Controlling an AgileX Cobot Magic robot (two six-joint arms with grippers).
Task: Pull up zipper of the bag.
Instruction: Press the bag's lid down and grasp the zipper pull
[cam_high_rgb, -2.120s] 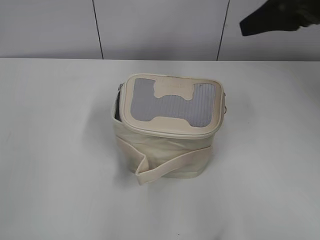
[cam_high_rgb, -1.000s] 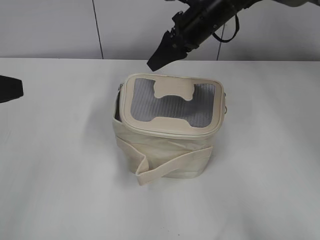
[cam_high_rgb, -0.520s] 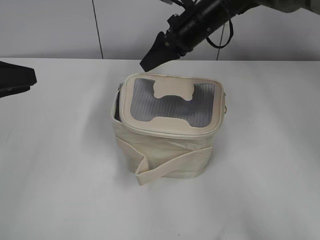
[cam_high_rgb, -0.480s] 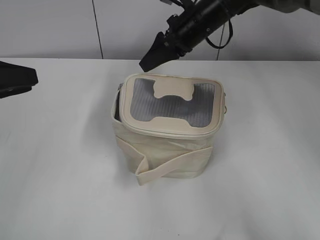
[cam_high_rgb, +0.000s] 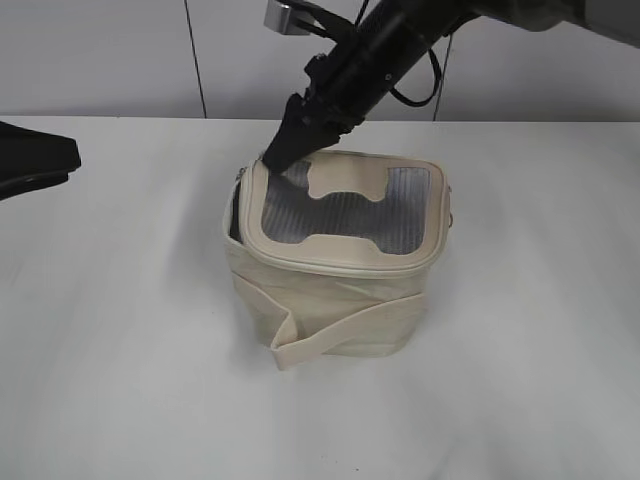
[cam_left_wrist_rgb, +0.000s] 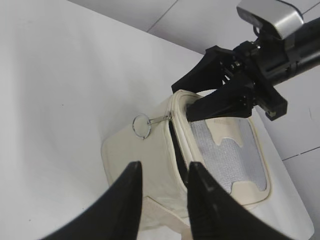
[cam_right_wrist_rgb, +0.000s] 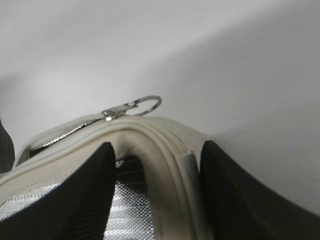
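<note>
White table (cam_high_rgb: 120, 330) with a grey panelled wall behind; the small boxy cream soft bag (cam_high_rgb: 335, 290) with grey ribbed lid panels stands mid-table, its wide cream fabric strap (cam_high_rgb: 340, 335) slack across the front.

Change since half a second ago: your right gripper (cam_high_rgb: 283, 155) has dropped from above and behind the bag onto the lid's back-left corner. Its jaws are spread, straddling the raised lid rim, as the right wrist view shows; they grip nothing yet, and I can't tell if they press the lid.

The cream zip track (cam_left_wrist_rgb: 176, 131) is open along the bag's left side, with a dark gap under the lid. One silver slider with a round ring pull (cam_left_wrist_rgb: 142, 125) sticks out at that back-left corner, just beside the right gripper's fingertips (cam_right_wrist_rgb: 102, 187).

Your left gripper (cam_left_wrist_rgb: 162, 176) hangs near the bag's left side, jaws apart and empty, lined up roughly toward the ring; it has come in a long way.

My read: right arm is set to pin the lid, left to take the ring. Zipper not yet pulled. Risk: the thin ring slips away as the jaws close.
</note>
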